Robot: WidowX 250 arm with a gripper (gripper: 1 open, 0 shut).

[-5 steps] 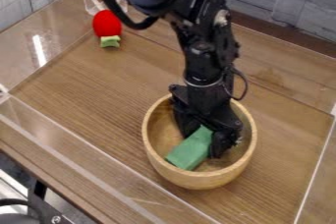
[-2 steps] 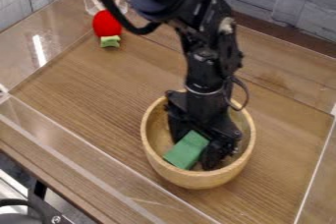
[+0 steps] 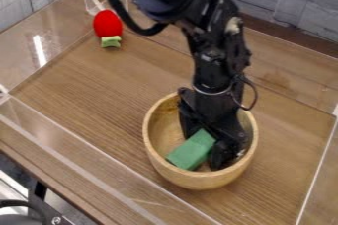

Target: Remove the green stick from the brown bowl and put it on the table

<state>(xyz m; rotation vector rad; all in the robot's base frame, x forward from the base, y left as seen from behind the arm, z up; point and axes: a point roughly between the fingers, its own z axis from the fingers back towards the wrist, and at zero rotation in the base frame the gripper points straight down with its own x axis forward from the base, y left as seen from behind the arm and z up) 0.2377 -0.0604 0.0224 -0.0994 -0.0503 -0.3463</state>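
The brown bowl (image 3: 160, 162) stands on the table (image 3: 93, 91) near its front right. Inside it the green stick (image 3: 192, 154) lies tilted against the bowl's left inner wall. My black gripper (image 3: 211, 146) reaches straight down into the bowl and is open, its fingers spread wide just above and behind the stick's upper end. One finger (image 3: 187, 128) shows at the left, the other sits toward the right wall. Nothing is clamped between them. The stick's far end is partly hidden by the gripper.
A small red toy (image 3: 106, 22) with a green base sits at the back left. Clear plastic walls (image 3: 40, 46) edge the tabletop on the left and front. The black arm (image 3: 199, 22) leans over from the back.
The arm has shifted slightly right and settled lower in the bowl. The jaws stay spread, and the green stick lies where it was.
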